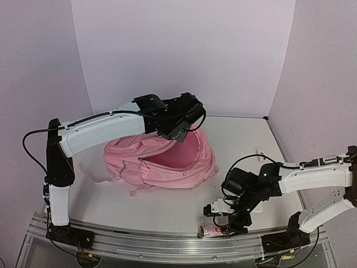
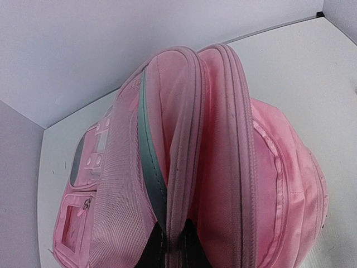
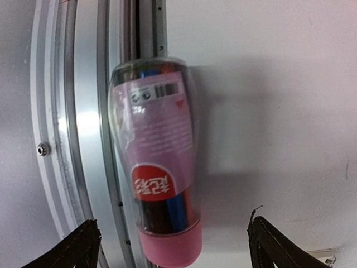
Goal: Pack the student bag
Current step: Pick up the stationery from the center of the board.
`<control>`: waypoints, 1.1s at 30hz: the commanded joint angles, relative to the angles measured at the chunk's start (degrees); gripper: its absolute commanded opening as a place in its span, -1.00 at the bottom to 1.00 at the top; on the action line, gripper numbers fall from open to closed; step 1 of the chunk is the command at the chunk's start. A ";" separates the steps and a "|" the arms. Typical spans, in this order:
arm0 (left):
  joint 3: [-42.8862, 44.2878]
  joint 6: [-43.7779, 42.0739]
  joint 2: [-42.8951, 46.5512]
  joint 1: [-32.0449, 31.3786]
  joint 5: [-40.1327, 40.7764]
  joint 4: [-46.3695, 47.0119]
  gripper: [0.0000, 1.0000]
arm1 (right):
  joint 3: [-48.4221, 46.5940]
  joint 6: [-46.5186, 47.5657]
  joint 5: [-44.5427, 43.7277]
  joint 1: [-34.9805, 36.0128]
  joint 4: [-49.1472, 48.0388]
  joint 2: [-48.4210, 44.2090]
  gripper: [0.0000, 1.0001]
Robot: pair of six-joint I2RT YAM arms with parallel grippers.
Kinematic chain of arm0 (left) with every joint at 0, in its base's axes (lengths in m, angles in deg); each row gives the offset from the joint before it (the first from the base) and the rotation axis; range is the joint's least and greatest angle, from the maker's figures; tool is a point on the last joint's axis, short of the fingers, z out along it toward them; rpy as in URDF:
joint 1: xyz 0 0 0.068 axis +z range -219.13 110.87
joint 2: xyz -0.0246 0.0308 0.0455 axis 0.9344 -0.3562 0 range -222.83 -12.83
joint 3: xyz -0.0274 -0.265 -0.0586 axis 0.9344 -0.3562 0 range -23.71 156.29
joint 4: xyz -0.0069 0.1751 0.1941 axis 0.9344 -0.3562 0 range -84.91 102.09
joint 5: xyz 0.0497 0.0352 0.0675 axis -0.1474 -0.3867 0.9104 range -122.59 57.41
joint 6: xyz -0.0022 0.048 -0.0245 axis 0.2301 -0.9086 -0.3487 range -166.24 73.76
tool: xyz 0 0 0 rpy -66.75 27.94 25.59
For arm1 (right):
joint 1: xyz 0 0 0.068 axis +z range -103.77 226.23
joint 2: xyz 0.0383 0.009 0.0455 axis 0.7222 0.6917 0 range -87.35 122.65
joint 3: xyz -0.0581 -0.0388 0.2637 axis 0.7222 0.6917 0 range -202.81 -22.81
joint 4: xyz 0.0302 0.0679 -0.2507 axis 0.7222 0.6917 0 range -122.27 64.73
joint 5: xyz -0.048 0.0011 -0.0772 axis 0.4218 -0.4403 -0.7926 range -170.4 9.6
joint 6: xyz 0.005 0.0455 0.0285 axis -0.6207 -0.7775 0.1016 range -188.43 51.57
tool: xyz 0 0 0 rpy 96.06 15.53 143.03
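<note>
Pink student bag (image 1: 167, 164) laid mid-table, its far rim pinched in the clamped left gripper (image 1: 178, 133) (mouth held agape), right gripper (image 3: 175, 247) spread wide over a pen tube (image 3: 159, 167), near right.

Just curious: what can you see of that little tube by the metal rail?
The clear plastic tube has a pink cap, a pink label with barcode and red logo, and dark and blue pens inside. It lies on its side at the white table's near edge, against the metal rail. The open right gripper straddles its cap end without touching.
</note>
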 commanded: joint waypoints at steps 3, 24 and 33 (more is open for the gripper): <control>0.25 -0.63 6.37 1.22 5.08 6.85 -1.00 | 1.02 2.64 -1.96 0.32 -12.45 3.58 0.73; -2.47 0.52 8.67 2.75 4.23 7.99 -1.00 | 0.59 2.58 -10.06 4.75 -12.03 10.88 0.27; -3.49 1.27 9.40 2.90 4.79 8.20 -1.00 | 2.13 1.94 -9.72 5.27 -18.61 9.21 -1.00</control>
